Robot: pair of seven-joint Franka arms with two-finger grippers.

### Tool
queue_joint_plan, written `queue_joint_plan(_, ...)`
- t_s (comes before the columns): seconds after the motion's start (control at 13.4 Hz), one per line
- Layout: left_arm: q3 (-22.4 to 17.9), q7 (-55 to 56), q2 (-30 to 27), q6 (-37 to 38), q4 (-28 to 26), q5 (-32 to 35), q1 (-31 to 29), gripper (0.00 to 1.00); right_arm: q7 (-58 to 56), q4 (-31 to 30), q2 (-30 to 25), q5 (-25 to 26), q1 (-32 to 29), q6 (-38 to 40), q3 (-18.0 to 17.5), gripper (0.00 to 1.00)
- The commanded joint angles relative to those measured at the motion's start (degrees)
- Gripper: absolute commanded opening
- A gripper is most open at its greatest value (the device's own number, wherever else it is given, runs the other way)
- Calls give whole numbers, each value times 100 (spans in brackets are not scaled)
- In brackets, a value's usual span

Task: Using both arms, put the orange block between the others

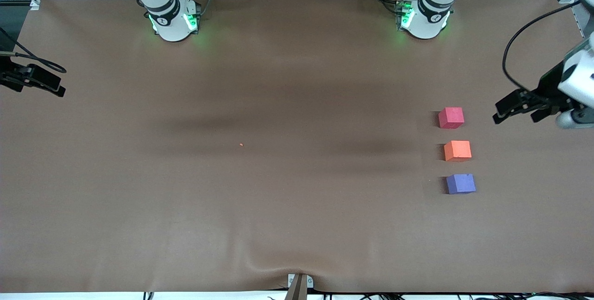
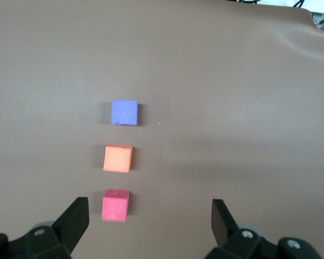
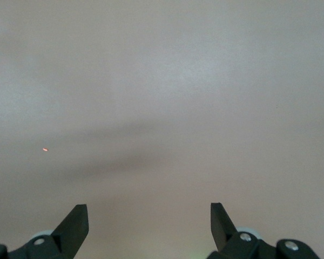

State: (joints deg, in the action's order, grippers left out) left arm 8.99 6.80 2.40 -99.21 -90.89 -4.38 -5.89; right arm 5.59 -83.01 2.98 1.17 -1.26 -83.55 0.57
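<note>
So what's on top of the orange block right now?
Nothing sits on the orange block; its top face is bare in both views. It rests on the table between the pinkish-red cube and the purple-blue cube. Its underside is hidden.

No text, label, brand or number can be read anywhere. The three cubes and the bench (image 1: 185, 198) bear no markings.

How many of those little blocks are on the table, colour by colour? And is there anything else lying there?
Pinkish-red block: 1
Orange block: 1
Purple-blue block: 1
Tiny orange speck near the table's middle: 1
Total: 4 things, 3 of them blocks, set in one row with the orange one in the middle.
</note>
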Motion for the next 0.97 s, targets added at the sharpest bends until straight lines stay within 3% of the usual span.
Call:
queue_joint_plan(0.0, 33, 207, 25, 725, 441, 25, -17, 100, 38, 31, -34, 68, 11, 58, -21, 100)
queue_joint_plan(0.22, -11, 121, -273, 858, 380, 200, -35, 100, 38, 31, -34, 68, 20, 58, -21, 100)
queue_joint_plan(0.37, -151, 180, -485, 903, 117, 271, 314, 100, 38, 31, -34, 68, 38, 58, -22, 100)
queue_joint_plan(0.52, -651, 199, -600, 1165, 28, 271, 746, 100, 38, 31, -34, 68, 47, 58, -30, 100)
queue_joint_plan(0.89, -661, 58, -556, 1386, 238, 744, 774, 100, 38, 22, -34, 68, 55, 58, -30, 100)
